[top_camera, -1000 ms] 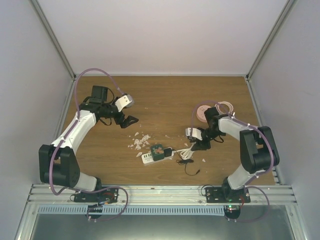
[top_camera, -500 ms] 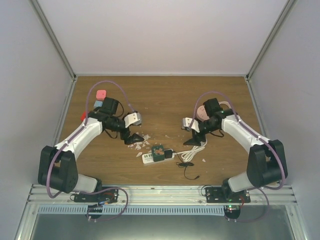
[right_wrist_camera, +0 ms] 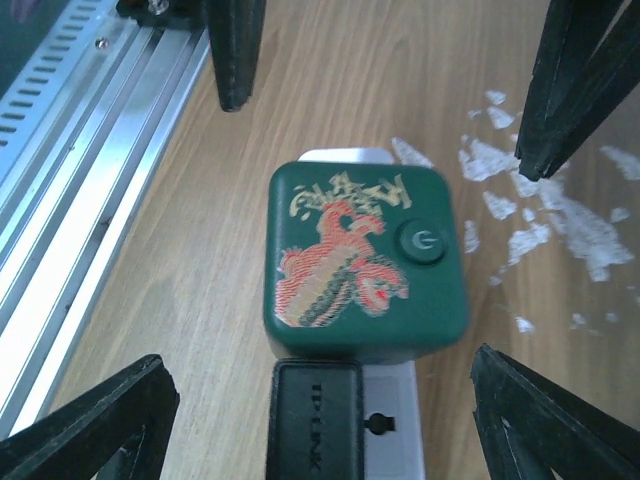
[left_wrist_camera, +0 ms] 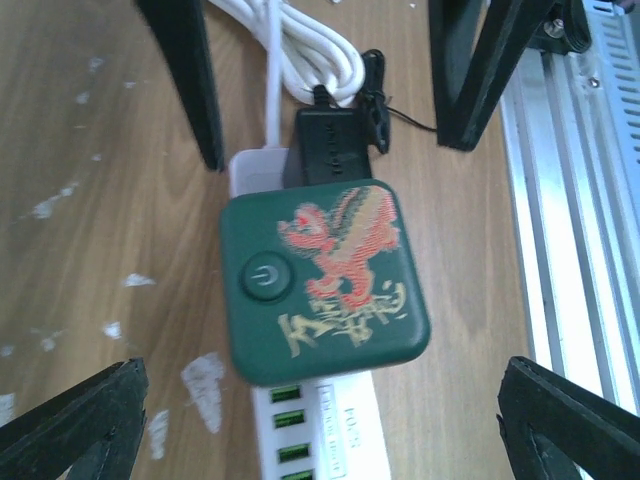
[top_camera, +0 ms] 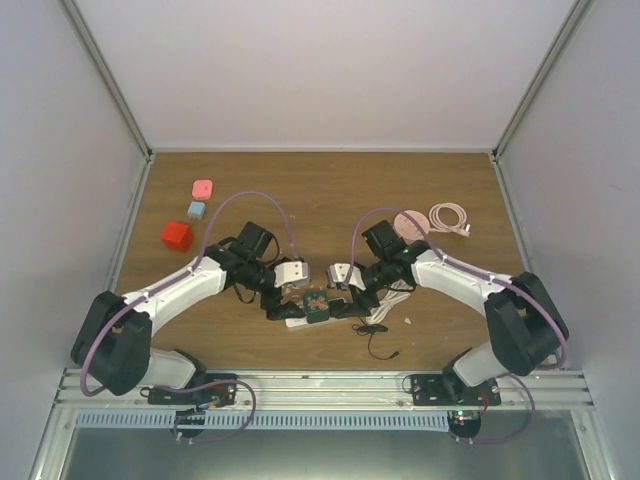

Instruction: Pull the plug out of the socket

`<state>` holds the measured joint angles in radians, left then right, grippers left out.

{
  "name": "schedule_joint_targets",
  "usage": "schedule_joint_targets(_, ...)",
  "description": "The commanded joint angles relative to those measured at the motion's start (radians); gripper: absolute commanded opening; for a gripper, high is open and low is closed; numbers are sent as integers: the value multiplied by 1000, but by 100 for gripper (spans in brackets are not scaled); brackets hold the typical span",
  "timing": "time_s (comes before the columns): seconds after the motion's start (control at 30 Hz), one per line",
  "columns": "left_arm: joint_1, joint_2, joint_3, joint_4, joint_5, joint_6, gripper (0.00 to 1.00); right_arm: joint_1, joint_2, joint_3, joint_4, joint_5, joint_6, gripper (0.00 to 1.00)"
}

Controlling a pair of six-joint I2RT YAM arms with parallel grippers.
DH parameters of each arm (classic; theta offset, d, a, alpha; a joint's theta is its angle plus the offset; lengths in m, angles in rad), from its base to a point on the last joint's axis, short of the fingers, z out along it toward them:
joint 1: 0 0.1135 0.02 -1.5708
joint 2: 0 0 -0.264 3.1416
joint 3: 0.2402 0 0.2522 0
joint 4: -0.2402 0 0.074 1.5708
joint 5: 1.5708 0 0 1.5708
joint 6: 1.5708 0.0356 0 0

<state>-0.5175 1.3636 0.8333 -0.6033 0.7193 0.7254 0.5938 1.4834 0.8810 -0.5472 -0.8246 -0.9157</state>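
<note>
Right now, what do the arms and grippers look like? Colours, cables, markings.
Both match. The left arm and right arm have white link shells with black joint housings, and a purple cable loops loosely along each. The left gripper and right gripper each have a white body and matte black, tapered fingers. No markings or sleeves are readable.

Two plugs (left_wrist_camera: 322, 280) (left_wrist_camera: 330, 150), one socket strip (left_wrist_camera: 320, 440) — three blocks (top_camera: 177, 236) (top_camera: 203, 189) (top_camera: 197, 209) (one red).
</note>
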Motion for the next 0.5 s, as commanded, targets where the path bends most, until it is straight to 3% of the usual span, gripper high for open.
schedule_joint_targets(0.0, -58, -4, -54, 98, -3, -44, 95, 51, 40, -34, 78, 23, 53, 81)
schedule_joint_targets(0.23, -100, 10, -88, 148, -9, -64, 89, 87, 94, -48, 105, 78, 78, 68)
schedule_joint_targets(0.47, -107, 42, -98, 193, 29, -91, 77, 87, 118, -61, 138, 124, 112, 56)
